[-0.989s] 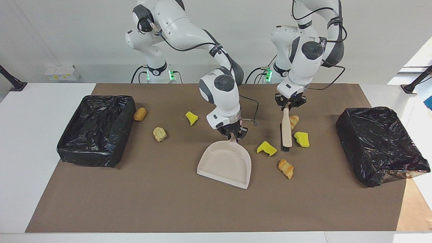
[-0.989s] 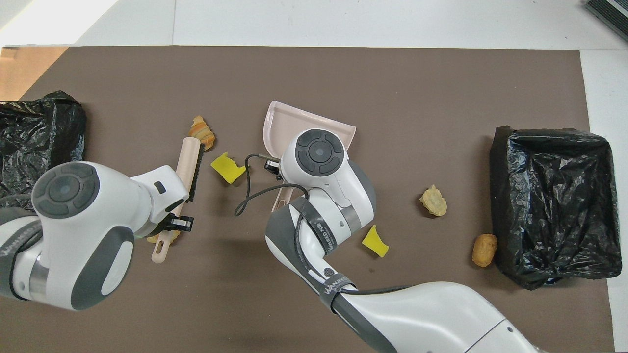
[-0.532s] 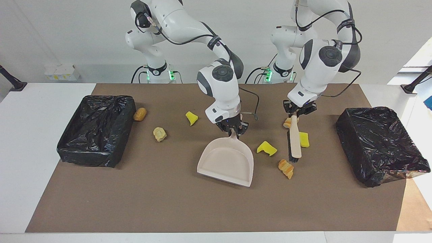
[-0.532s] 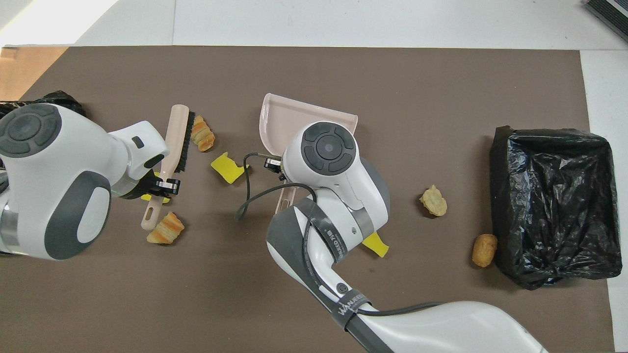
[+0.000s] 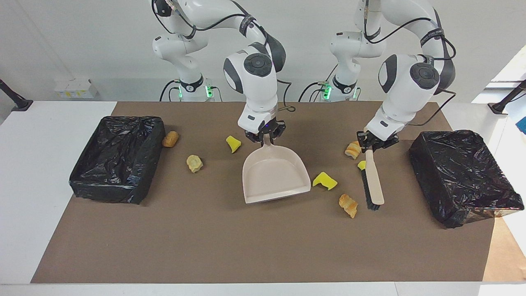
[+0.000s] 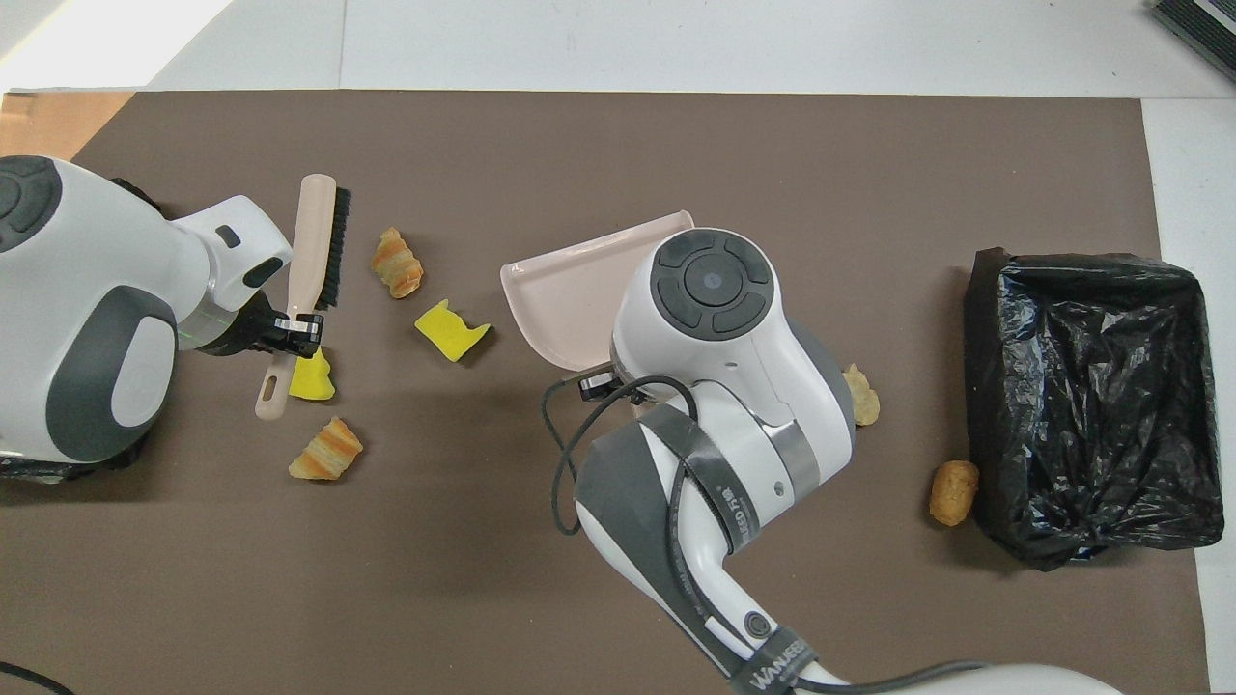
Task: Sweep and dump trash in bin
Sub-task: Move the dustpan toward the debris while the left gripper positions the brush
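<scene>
- Two white robot arms work over a counter (image 5: pixel 205 246) covered by a brown mat, with a bin lined in black plastic at each end (image 5: pixel 117 162) (image 5: pixel 462 174).
- The left pincer (image 5: pixel 374 143) is clamped on the handle of a beige hand brush (image 5: pixel 373 185), which hangs bristles down near the bin at the left arm's end.
- The right pincer (image 5: pixel 264 137) is clamped on the handle of a beige dustpan (image 5: pixel 273 176), which is empty and hangs above mid-counter.
- The trash is seven loose scraps on the mat, none in a bin.
- Between brush and dustpan lie a yellow sponge wedge (image 5: pixel 324 181) and a croissant-like piece (image 5: pixel 348 204); a second croissant-like piece (image 5: pixel 353 149) and a yellow chunk (image 5: pixel 361 165) sit by the brush handle.
- Toward the right arm's end lie a yellow chunk (image 5: pixel 233 143), a pale tan lump (image 5: pixel 194 163) and a golden-brown piece (image 5: pixel 170 138) just beside that bin.
- The scraps look light and soft, likely to roll or skid under bristles, so low, gentle strokes should suit.
- They seem best pushed from the side away from the dustpan's mouth, not gripped.
</scene>
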